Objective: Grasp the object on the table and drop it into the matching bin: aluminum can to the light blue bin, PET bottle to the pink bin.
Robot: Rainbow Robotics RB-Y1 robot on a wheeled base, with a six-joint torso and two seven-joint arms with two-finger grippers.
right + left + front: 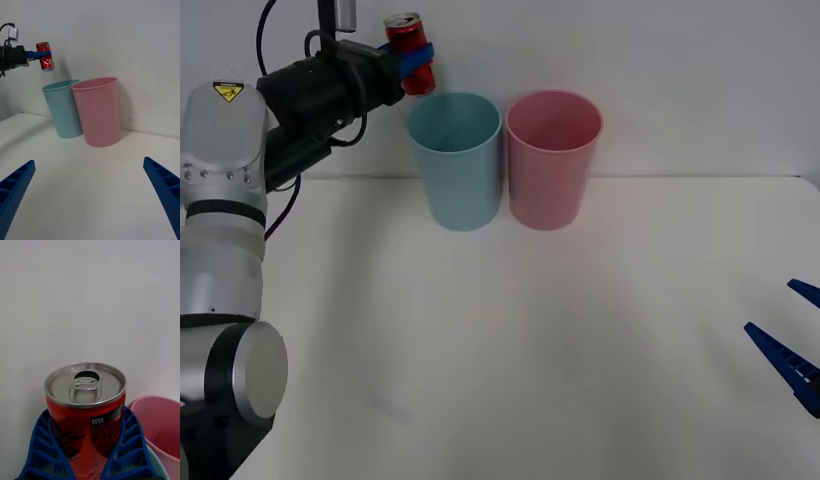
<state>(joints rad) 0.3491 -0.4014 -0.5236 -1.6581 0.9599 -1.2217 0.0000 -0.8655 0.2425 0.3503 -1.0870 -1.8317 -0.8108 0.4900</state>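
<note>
My left gripper [416,57] is raised high at the back left and is shut on the red aluminum can [409,52], which has a silver top and pull tab. The can [85,416] sits upright between the blue fingers [41,450]. It hangs in the air just left of and above the rim of the light blue bin [454,160]. The pink bin [553,158] stands touching the blue one on its right. From the right wrist view the can [45,56] is above and beside the light blue bin [63,108] and the pink bin [98,111]. My right gripper [90,198] rests open, well above the table's right.
The white table [520,340] stretches wide in front of the two bins. A plain wall rises right behind them. My right gripper's fingers [792,362] sit near the table's right edge.
</note>
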